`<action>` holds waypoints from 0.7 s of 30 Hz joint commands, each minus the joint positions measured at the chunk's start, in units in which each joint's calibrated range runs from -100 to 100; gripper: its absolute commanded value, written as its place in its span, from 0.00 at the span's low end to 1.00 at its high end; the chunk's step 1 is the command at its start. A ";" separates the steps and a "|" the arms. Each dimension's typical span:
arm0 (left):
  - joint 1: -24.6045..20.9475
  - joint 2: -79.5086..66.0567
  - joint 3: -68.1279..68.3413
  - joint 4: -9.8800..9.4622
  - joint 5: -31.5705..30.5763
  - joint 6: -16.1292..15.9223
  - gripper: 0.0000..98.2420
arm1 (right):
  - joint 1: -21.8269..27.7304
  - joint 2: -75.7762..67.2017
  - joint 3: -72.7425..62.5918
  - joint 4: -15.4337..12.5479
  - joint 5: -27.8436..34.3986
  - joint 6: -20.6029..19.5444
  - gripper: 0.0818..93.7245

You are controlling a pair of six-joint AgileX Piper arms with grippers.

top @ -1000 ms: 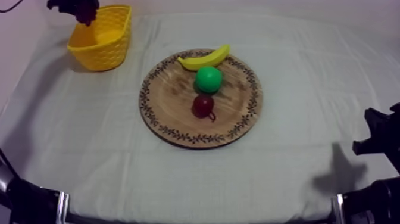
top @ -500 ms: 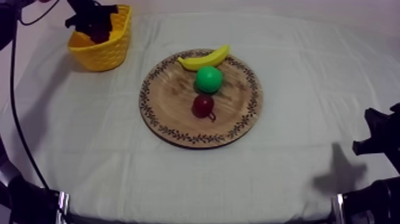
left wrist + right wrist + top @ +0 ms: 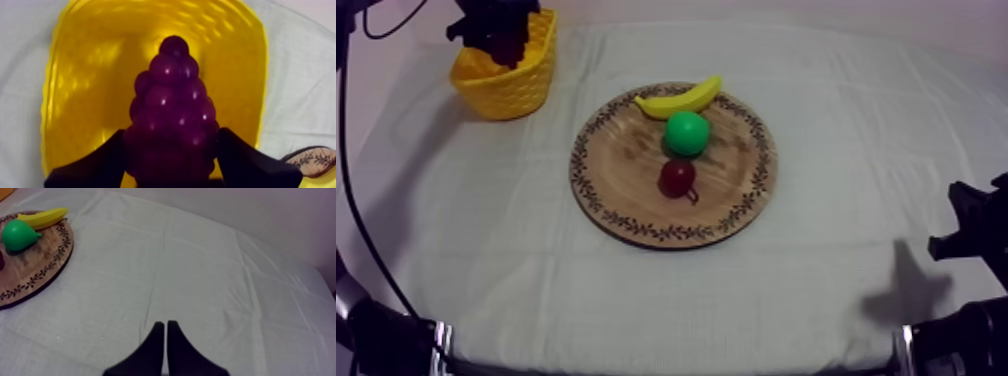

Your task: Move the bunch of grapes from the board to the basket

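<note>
A dark purple bunch of grapes hangs over the inside of the yellow basket, with my left gripper part open around it. From above, the left gripper sits over the yellow basket at the table's far left, and the bunch of grapes shows dark beneath it. The round wooden board lies mid-table. My right gripper is shut on nothing, low over bare cloth; in the top view the right gripper rests at the right edge.
On the board lie a banana, a green pear and a small red fruit. The banana and pear also lie on the board well to the left of my right gripper. Grey-white cloth surrounds the board.
My left gripper has lowered the grapes over the basket's inside. The right arm and the fruit on the board have not moved.
</note>
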 commanded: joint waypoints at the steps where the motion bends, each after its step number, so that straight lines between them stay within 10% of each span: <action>1: 0.05 -0.62 0.77 0.04 -0.84 0.08 0.69 | 0.02 0.03 -0.04 -0.02 -0.01 0.02 0.00; 21: 0.33 -6.12 9.47 1.16 -10.18 -1.87 0.58 | 0.02 0.03 -0.04 -0.02 -0.01 0.02 0.00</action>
